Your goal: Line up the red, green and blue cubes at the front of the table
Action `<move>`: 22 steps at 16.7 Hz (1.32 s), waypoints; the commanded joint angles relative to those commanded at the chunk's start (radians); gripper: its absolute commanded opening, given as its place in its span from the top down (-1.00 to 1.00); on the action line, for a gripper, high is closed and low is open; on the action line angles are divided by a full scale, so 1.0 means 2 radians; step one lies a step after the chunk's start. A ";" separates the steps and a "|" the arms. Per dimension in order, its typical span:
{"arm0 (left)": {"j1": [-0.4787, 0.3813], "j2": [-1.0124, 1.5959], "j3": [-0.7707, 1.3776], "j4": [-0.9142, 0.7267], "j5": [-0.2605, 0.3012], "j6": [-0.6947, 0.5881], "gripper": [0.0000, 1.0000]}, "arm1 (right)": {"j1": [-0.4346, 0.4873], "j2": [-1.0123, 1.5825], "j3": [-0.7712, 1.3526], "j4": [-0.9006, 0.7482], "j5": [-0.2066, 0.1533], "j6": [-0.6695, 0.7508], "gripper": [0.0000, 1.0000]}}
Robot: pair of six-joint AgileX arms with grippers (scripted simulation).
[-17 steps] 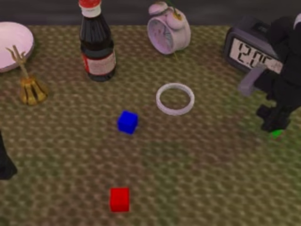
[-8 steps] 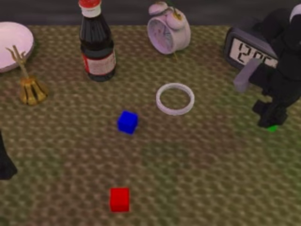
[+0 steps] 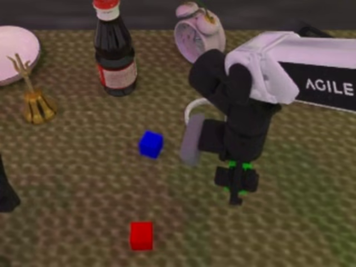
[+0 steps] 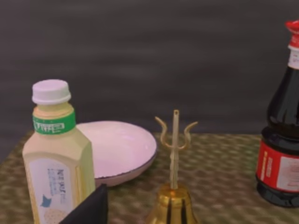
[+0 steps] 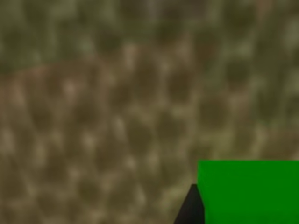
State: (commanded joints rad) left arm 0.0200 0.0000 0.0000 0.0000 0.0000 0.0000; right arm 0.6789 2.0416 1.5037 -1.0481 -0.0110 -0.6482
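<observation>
Carried from the right edge toward the middle of the table (image 3: pixel 83 167) within the last second, the green cube (image 3: pixel 238 179) is now clamped between the fingers of the right gripper (image 3: pixel 237 183), right of the blue cube (image 3: pixel 151 144) and farther back than the red cube (image 3: pixel 141 235), which lies near the front edge. Behind the arm, a white ring (image 3: pixel 192 111) and an alarm clock (image 3: pixel 194 33) are partly hidden. The left gripper (image 3: pixel 6 192) is parked at the left edge; whether its fingers are apart cannot be told.
</observation>
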 joint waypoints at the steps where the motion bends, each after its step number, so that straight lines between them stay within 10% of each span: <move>1: 0.000 0.000 0.000 0.000 0.000 0.000 -1.00 | 0.032 -0.002 0.001 -0.003 0.000 0.002 1.00; 6: 0.000 0.000 0.000 0.000 0.000 0.000 -1.00 | 0.128 -0.014 0.005 -0.008 0.001 0.011 1.00; 22: 0.000 0.000 0.000 0.000 0.000 0.000 -1.00 | 0.132 0.033 -0.071 0.116 0.001 0.013 1.00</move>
State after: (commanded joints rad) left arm 0.0200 0.0000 0.0000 0.0000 0.0000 0.0000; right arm 0.9430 2.1079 1.3610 -0.8159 -0.0086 -0.6224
